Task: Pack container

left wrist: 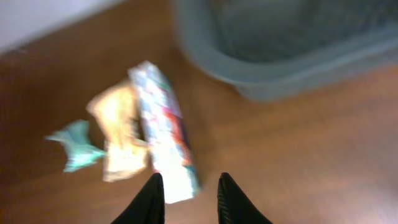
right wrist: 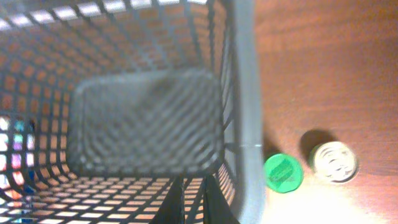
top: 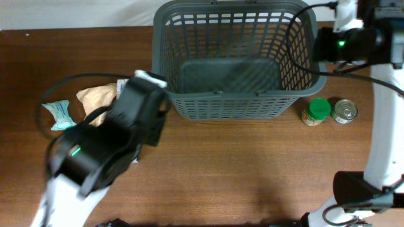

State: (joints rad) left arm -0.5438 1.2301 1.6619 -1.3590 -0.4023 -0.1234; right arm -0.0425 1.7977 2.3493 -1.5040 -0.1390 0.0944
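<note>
Brown wood table (top: 252, 164) below everything, with a pale strip of wall along the far edge.

Nearest, off the left front corner of the basket (top: 233, 96): left gripper (left wrist: 189, 180), on a dark arm reaching in from the near left. Fingers (left wrist: 152, 199) parted and released, bare wood in the gap, nothing clasped. Wrist view blurred.

Well below those fingertips, left of basket: long printed box (left wrist: 163, 130), lying flat. Against the box's side facing away from basket: tan packet (left wrist: 118, 137), touching or overlapping the box. Further left of basket: small teal packet (left wrist: 78, 146), just beside the tan one.

Off the basket's right front corner: green-lidded jar (top: 317, 110), upright, just beside the basket wall. Right of the jar and close to it: tin can (top: 344, 111), upright, top facing up.

Then the basket itself, at the far middle of the table: upright, dark grey, slotted walls, thick rim, solid floor showing through the open top.

Farthest, over the basket's right wall: right gripper (right wrist: 196, 196), clenched, fingers pointing down just inside the rim. Cannot tell whether anything is pinched. White arm running down the table's right side.
</note>
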